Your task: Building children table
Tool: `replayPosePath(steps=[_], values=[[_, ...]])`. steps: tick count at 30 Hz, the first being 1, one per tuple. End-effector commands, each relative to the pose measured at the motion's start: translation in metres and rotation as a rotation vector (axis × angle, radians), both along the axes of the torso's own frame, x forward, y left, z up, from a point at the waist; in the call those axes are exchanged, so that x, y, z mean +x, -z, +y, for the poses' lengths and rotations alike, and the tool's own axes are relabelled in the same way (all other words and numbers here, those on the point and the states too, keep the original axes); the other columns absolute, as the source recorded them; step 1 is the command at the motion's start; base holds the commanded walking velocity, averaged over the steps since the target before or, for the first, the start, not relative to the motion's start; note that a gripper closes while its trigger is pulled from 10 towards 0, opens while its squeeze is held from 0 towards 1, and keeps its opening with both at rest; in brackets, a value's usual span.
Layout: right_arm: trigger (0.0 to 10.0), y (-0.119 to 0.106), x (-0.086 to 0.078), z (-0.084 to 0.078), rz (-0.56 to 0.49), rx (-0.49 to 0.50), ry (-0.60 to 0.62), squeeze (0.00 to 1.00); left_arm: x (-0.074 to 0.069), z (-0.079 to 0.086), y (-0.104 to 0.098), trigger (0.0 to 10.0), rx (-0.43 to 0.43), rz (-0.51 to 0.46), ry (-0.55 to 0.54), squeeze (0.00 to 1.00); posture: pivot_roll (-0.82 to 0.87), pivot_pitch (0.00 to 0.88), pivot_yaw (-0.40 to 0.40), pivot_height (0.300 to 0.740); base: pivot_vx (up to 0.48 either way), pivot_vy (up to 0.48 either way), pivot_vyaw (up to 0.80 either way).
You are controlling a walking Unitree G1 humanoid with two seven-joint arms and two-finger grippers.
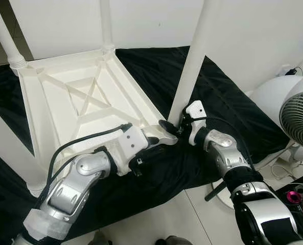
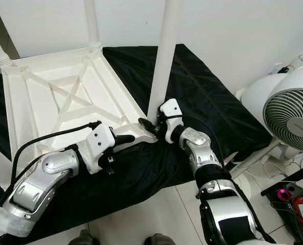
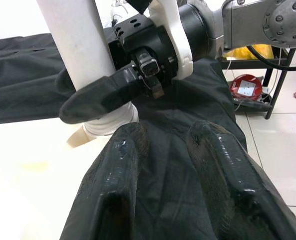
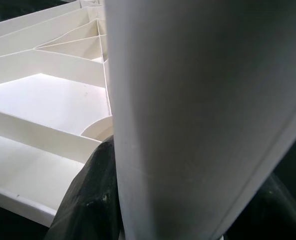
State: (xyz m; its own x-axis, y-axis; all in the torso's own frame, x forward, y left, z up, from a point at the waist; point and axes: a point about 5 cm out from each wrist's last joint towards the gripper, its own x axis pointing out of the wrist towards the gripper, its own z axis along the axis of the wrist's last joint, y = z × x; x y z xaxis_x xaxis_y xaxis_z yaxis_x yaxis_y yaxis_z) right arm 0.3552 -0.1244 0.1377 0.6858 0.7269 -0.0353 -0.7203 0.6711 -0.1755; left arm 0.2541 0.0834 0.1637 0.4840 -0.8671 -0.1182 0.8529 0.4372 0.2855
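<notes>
A white plastic table (image 1: pixel 90 97) lies upside down on a black cloth (image 1: pixel 228 92), with several white legs standing up from its corners. My right gripper (image 1: pixel 171 126) is shut on the base of the near right leg (image 1: pixel 192 61), where that leg meets the table corner. The right wrist view shows the leg (image 4: pixel 202 100) close up with a black finger (image 4: pixel 90 200) pressed against it. My left gripper (image 3: pixel 167 145) is open, its fingers lying over the cloth by the table's near edge, just left of that corner. From the left wrist, the leg (image 3: pixel 78 45) stands right ahead.
Other legs rise at the far left (image 1: pixel 5 35), the far middle (image 1: pixel 106 25) and the near left (image 1: pixel 8 148). A white fan (image 1: pixel 299 112) on a stand is at the right, with cables on the tiled floor and a pink device (image 1: pixel 294 196) on a black rack.
</notes>
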Motion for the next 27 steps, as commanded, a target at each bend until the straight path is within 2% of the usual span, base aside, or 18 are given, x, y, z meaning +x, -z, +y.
replayPosePath(steps=[1,9,11,14,18,21,27], values=[[10.0,0.011,-0.002,-0.008,0.050,0.007,0.051,0.00,-0.002,-0.001,0.000,10.0,-0.003,0.000,-0.011,0.00,-0.05,0.043,-0.037,0.740,0.000,0.000,0.00],[10.0,0.016,0.000,-0.009,0.092,0.047,0.223,0.00,-0.001,-0.003,0.000,10.0,-0.006,0.002,-0.003,0.00,-0.06,0.043,-0.037,0.740,0.000,0.000,0.00],[10.0,0.016,0.000,-0.007,0.091,0.061,0.251,0.00,-0.001,-0.003,0.000,10.0,-0.007,0.003,0.000,0.00,-0.06,0.042,-0.038,0.740,0.000,0.000,0.00],[10.0,0.016,-0.004,0.003,0.106,0.118,0.377,0.00,-0.002,-0.005,0.000,10.0,-0.009,0.006,0.010,0.00,-0.07,0.041,-0.036,0.740,0.000,0.000,0.00],[10.0,0.017,-0.005,0.005,0.122,0.140,0.415,0.00,-0.003,-0.005,0.000,10.0,-0.009,0.007,0.012,0.00,-0.07,0.038,-0.033,0.740,0.000,0.000,0.00],[10.0,0.021,-0.016,0.022,0.122,0.203,0.560,0.00,-0.004,-0.006,0.001,10.0,-0.007,0.013,0.018,0.00,-0.07,0.036,-0.037,0.740,0.000,0.000,0.00],[10.0,0.020,-0.024,0.038,0.140,0.260,0.645,0.00,-0.004,-0.009,0.001,10.0,-0.015,0.014,0.022,0.00,-0.07,0.037,-0.041,0.740,0.000,0.000,0.00]])
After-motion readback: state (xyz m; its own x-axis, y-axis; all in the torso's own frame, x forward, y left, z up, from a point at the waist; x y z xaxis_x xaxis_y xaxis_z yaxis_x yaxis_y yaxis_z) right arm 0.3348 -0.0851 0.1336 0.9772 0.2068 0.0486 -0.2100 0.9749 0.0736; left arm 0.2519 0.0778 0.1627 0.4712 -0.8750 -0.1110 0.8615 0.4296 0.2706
